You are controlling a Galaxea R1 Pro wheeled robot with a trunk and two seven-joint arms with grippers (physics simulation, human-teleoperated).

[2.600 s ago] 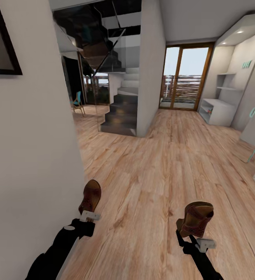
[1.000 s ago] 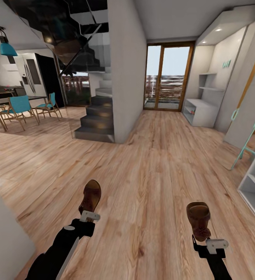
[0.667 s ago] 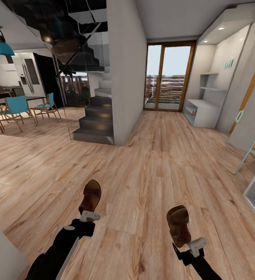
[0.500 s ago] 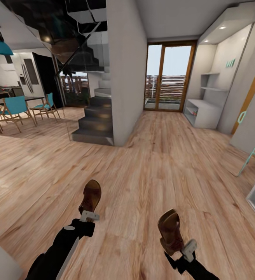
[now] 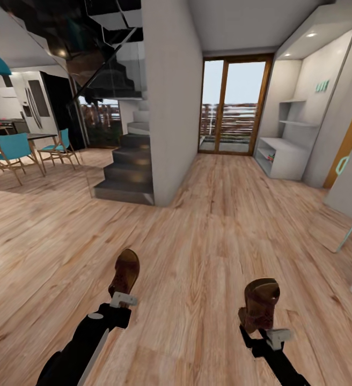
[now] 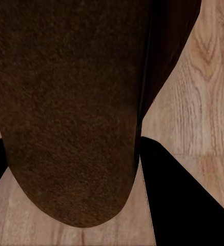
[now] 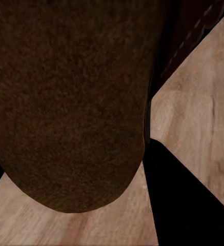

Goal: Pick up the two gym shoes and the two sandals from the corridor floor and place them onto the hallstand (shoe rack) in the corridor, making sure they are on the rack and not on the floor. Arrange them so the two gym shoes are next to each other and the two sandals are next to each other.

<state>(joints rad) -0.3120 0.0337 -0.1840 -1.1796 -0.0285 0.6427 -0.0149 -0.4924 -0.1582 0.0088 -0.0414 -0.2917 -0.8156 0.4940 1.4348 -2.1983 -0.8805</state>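
Two sandals are carried now, one in each claw. From the head view, my left gripper (image 5: 123, 298) is closed on the heel end of the left sandal (image 5: 125, 273), whose long axis points forward and away from me over the corridor floor (image 5: 208, 225). My right gripper (image 5: 262, 333) holds the right sandal (image 5: 260, 303) more upright, with the toe end up. The hallstand (image 5: 284, 157) stands far ahead on the right side, beside the glass door (image 5: 232, 104), so it lies forward and to the right of both claws, and I judge the right arm is the nearer one. Both arms are held low and stretched forward in front of the trunk.

From the left wrist view, the brown sole of the left sandal (image 6: 70, 102) sits between the dark fingers (image 6: 178, 195), clamped, with floor planks behind.

From the right wrist view, the right sandal (image 7: 70, 97) is gripped in the same way between the fingers (image 7: 183, 195).
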